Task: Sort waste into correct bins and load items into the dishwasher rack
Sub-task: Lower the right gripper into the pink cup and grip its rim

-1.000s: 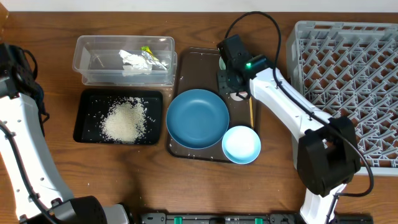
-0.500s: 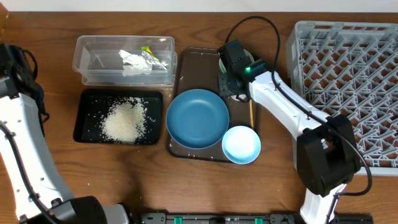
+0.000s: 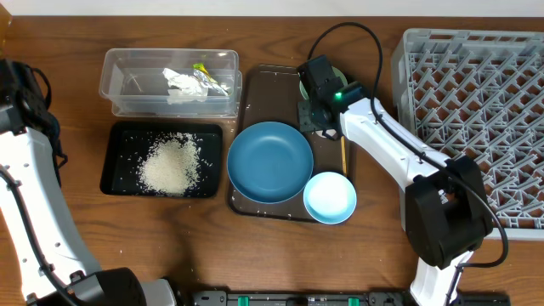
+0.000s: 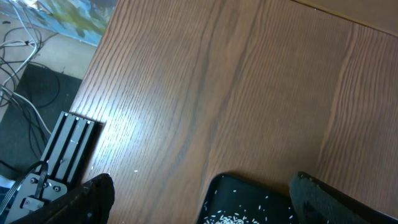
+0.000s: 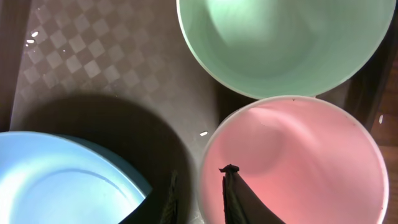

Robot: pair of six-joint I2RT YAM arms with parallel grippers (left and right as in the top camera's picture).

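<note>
My right gripper (image 5: 200, 174) is closing on the pink cup (image 5: 298, 162), one finger inside its wall and one outside. The mint green bowl (image 5: 280, 43) sits just beyond the cup, and the blue plate (image 5: 56, 180) lies to the left. In the overhead view the right gripper (image 3: 319, 123) hangs over the back right of the brown tray (image 3: 263, 85), hiding the cup. The light blue bowl (image 3: 330, 197) and a chopstick (image 3: 343, 153) lie near it. My left gripper (image 4: 205, 199) is open above the table to the left of the black tray (image 4: 249, 193).
The grey dishwasher rack (image 3: 476, 119) stands at the right. A clear tub (image 3: 115, 85) with crumpled paper (image 3: 183, 82) and a yellow-green wrapper (image 3: 201, 69) sits at the back left. Rice (image 3: 170, 163) is heaped in the black tray (image 3: 119, 136).
My right gripper has partly closed from wider apart around the pink cup's wall. The left arm has stayed still.
</note>
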